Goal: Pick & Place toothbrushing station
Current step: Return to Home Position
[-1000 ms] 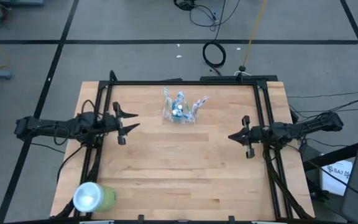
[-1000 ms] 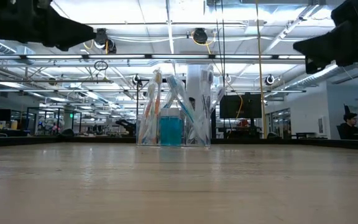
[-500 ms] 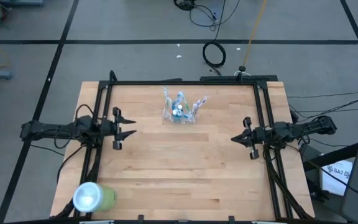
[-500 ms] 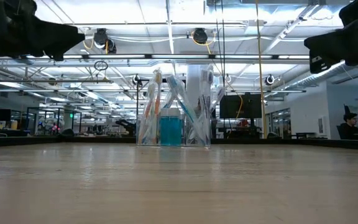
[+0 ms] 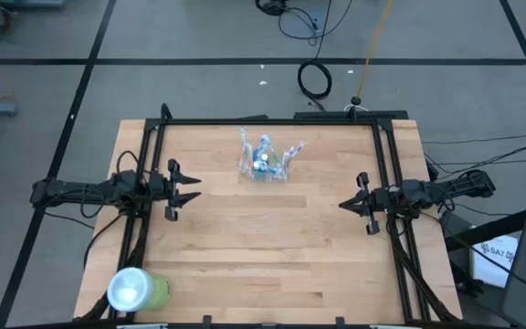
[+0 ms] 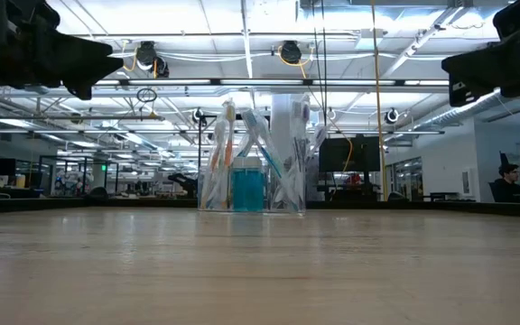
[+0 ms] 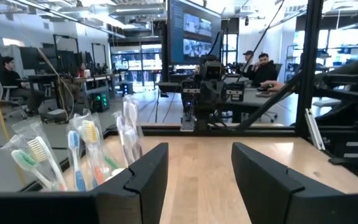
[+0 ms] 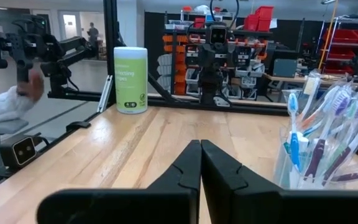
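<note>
Pale wooden table top (image 5: 272,256) is carrying all items under inspection. At its nearest left corner, an opaque light-green cylindrical canister with a whitish top (image 5: 137,290) is standing upright, well apart from both arms.

Farther in, at mid-depth, the left gripper (image 5: 195,185) is hovering over the left side of the table and pointing inward. The left wrist view is showing its two dark fingers (image 7: 146,177) partly open with nothing between them. Level with it on the opposite side, the right gripper (image 5: 343,203) is hovering over the right side, also pointing inward. The right wrist view is showing its fingers pressed together, holding nothing. In the low view both grippers are hanging clear of the table surface.

Beyond them, near the far edge and about midway across the width, the toothbrushing station (image 5: 263,163) is standing upright on the wood, well apart from either gripper. It is a small transparent colourless plastic holder. Several toothbrushes (image 6: 227,144) are leaning inside it, heads up, around a blue item at its centre that cannot be identified. Behind the table, people (image 7: 263,64) are sitting at desks in the room.
</note>
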Controlling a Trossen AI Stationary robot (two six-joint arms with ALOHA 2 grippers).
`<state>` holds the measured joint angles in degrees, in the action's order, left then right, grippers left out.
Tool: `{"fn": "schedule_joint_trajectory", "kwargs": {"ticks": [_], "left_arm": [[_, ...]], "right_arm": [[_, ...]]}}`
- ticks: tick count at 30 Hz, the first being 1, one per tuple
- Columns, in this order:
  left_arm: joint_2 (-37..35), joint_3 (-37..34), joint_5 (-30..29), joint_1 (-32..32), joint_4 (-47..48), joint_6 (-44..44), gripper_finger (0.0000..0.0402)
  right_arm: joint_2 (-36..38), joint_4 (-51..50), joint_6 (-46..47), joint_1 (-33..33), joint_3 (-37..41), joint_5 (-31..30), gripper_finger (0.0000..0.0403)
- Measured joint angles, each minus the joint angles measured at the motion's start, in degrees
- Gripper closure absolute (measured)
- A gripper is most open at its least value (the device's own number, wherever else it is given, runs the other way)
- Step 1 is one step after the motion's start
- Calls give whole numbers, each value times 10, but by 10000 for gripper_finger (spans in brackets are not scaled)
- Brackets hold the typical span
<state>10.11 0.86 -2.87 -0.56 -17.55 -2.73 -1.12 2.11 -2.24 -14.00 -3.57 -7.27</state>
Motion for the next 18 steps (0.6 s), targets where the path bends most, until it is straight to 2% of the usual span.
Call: {"fn": "schedule_joint_trajectory", "kwargs": {"ticks": [18], "left_arm": [[0, 0, 0, 0, -1, 1, 218]], "right_arm": [[-2, 2, 0, 0, 1, -1, 399]]}}
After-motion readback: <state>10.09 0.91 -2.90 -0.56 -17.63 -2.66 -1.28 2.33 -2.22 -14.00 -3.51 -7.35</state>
